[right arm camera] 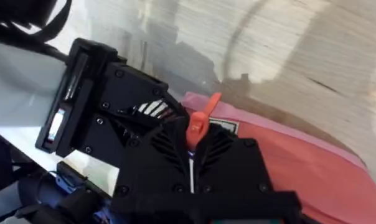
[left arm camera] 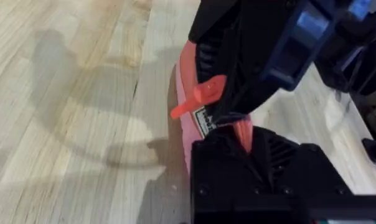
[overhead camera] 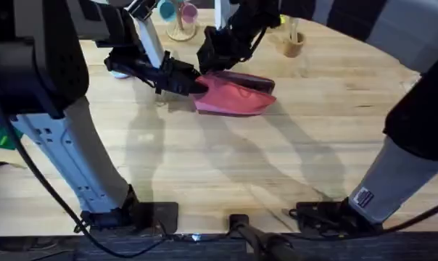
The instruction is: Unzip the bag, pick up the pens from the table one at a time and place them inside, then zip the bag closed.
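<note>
The pink-red bag [overhead camera: 233,98] lies on the table [overhead camera: 277,159] at the back middle, with a dark gap along its top edge. My left gripper [overhead camera: 196,85] is shut on the bag's left end; pink fabric [left arm camera: 244,134] is pinched between its black fingers [left arm camera: 225,168]. My right gripper [overhead camera: 209,67] sits right above that end, shut on the orange-red zipper pull tab [right arm camera: 198,119]. The tab [left arm camera: 197,99] sticks out sideways from the right gripper's fingers [left arm camera: 238,74]. The pens are out of view.
A wooden cup [overhead camera: 293,43] stands at the back right of the bag. A stand with teal and pink pieces [overhead camera: 177,14] is at the back. A small light blue object [overhead camera: 118,72] lies left of the left gripper. Bare tabletop stretches in front of the bag.
</note>
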Tool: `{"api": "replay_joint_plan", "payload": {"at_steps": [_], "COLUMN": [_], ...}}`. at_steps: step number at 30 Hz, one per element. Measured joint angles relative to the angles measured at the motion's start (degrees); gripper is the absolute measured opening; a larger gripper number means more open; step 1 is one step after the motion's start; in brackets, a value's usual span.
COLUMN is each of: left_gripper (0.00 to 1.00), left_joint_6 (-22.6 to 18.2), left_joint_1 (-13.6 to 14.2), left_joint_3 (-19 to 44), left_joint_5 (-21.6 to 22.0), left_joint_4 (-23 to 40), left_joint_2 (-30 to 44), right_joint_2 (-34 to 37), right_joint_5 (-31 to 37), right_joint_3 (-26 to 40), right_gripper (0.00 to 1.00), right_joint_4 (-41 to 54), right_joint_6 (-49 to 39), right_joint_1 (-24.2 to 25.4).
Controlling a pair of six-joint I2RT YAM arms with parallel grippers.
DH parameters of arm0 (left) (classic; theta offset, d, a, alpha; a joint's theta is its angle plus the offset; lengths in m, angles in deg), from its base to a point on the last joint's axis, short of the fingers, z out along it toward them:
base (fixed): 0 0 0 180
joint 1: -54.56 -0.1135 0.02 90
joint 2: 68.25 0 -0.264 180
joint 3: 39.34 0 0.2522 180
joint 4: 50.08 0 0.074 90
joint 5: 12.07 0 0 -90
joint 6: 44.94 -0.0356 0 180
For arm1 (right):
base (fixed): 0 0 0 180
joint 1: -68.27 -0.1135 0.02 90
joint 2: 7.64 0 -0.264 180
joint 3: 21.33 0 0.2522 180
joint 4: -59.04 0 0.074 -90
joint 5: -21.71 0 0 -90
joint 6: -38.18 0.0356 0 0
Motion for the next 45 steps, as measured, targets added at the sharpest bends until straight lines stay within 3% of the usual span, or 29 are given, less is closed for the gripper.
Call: {"api": "replay_joint_plan", "payload": {"at_steps": [12,28,36,45], "left_gripper": [0.042,0.042,0.043,0.043], "left_joint_6": [0.0,0.0,0.0,0.0], "left_joint_1": [1.0,1.5,3.2,4.1], "left_joint_3": [0.3,0.3,0.3,0.3], "left_joint_5": [-2.2,-1.7,-3.1,-2.5], "left_joint_4": [0.0,0.0,-0.4,-0.2], "left_joint_2": [0.0,0.0,0.0,0.0], "right_joint_2": [-1.4,-2.0,-2.1,-3.8], "right_joint_5": [-1.1,11.4,9.1,2.8], "right_joint_3": [0.0,0.4,-0.3,-10.1], "right_gripper": [0.032,0.032,0.032,0.031], "right_joint_4": [5.1,15.5,16.3,14.3], "right_joint_6": [-1.7,-8.0,-8.8,-7.6], "right_joint_1": [4.4,12.2,16.7,22.6]}}
